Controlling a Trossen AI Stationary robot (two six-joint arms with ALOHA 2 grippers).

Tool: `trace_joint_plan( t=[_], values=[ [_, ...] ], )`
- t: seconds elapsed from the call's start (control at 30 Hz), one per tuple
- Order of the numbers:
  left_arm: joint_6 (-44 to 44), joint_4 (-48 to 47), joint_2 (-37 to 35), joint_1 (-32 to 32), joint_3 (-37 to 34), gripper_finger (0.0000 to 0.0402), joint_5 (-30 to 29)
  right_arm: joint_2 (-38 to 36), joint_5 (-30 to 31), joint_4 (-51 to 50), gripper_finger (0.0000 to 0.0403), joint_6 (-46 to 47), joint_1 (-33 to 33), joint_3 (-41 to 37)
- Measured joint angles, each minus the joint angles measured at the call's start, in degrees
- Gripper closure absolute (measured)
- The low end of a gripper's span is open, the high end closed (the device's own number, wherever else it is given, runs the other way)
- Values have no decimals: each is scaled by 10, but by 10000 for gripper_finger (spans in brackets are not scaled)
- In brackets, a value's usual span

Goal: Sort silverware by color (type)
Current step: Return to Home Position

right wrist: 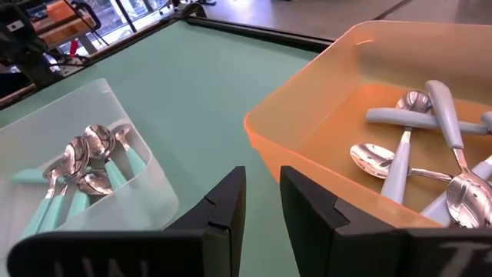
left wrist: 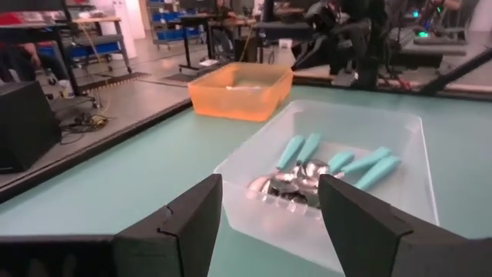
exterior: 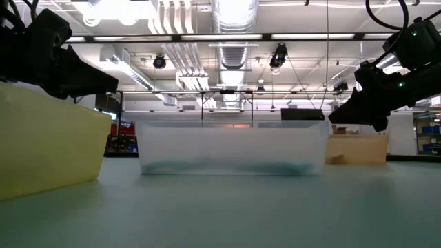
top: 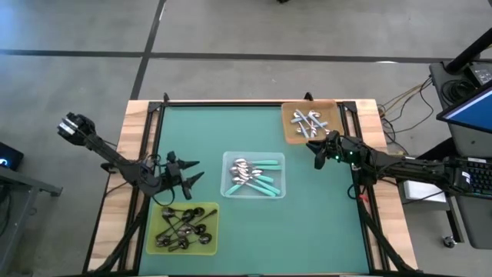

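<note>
Dark blackish spoons (top: 183, 227) lie in the yellow-green tray (top: 211, 245) at the near left. Teal-handled silver spoons (top: 254, 177) lie in the clear tray (top: 227, 158) at mid-table; they also show in the left wrist view (left wrist: 323, 173). Pale-handled silver spoons (top: 309, 123) lie in the orange tray (top: 290, 138) at the far right; they also show in the right wrist view (right wrist: 419, 154). My left gripper (top: 194, 171) is open and empty, between the yellow-green and clear trays. My right gripper (top: 315, 151) is empty, with a narrow gap between its fingers (right wrist: 231, 192), just near of the orange tray.
Bare green table lies between the trays and along the near right. Black rails and a wooden border edge the table. In the low view the yellow-green tray (exterior: 48, 138), clear tray (exterior: 231, 148) and orange tray (exterior: 355, 148) stand in a row, with both arms above them.
</note>
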Motion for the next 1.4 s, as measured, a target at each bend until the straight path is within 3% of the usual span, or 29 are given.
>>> trace_joint_plan(
  t=[0.7,0.83,1.17,1.4],
  values=[
    [0,-33,-317,21,-23,200,25,-2,0,-3,330,0,0,-1],
    [0,-38,-352,87,-23,200,25,-2,0,-3,330,0,0,-1],
    [0,-40,-377,335,-24,200,24,-2,0,-3,330,0,0,-2],
    [0,-40,-405,474,-24,200,24,-2,0,-3,330,0,0,-2]
  ],
)
